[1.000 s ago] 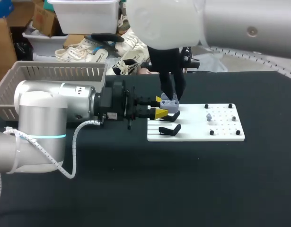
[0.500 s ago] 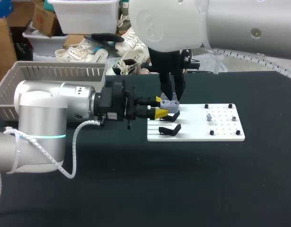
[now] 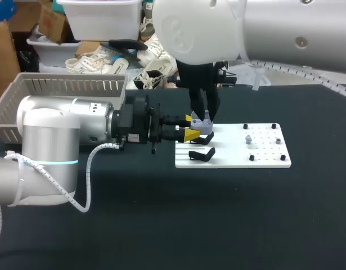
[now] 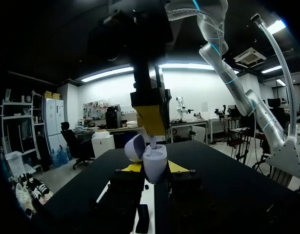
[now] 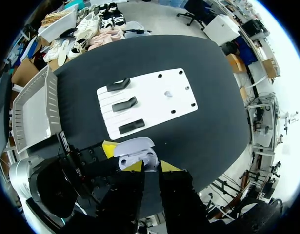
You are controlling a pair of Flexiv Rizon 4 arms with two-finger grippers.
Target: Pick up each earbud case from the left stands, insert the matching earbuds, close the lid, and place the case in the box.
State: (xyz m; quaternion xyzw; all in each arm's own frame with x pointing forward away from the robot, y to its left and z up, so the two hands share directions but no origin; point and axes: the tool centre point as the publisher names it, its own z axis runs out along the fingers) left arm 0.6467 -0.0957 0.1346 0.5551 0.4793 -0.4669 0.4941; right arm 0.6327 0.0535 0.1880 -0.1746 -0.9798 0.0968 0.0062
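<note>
1. Jaws: L gripper [image 4: 154, 167] is clenched on the open earbud case [image 3: 202, 121], yellow tips on both sides of its body. In head view that's at frame centre, over the left end of the white board [image 3: 263, 160]. R gripper [image 4: 150, 119] hangs straight above, tips pinched on an earbud [image 4: 152, 142] whose lower end sits at the case mouth.
2. Step in hand, as I read it: seat that bud in its well.
3. Hold the L grip firm and level. The case is the target, so any wobble spoils alignment.
4. Bring R down slow and vertical, w/o side push. The lid [image 4: 135, 147] stands open just beside the bud, so don't clip it.
5. Check the R wrist view: the well should sit right under your tips before you press.
6. Let go only once the bud feels home; a half-seated bud will likely block the lid.
7. Next, prob. the second earbud [image 3: 248, 138], on the board at centre-right of head view.
8. Lid shut and drop into the box [image 3: 60, 85], upper left in head view, come after. An empty stand [image 3: 202, 153] sits below the case.
</note>
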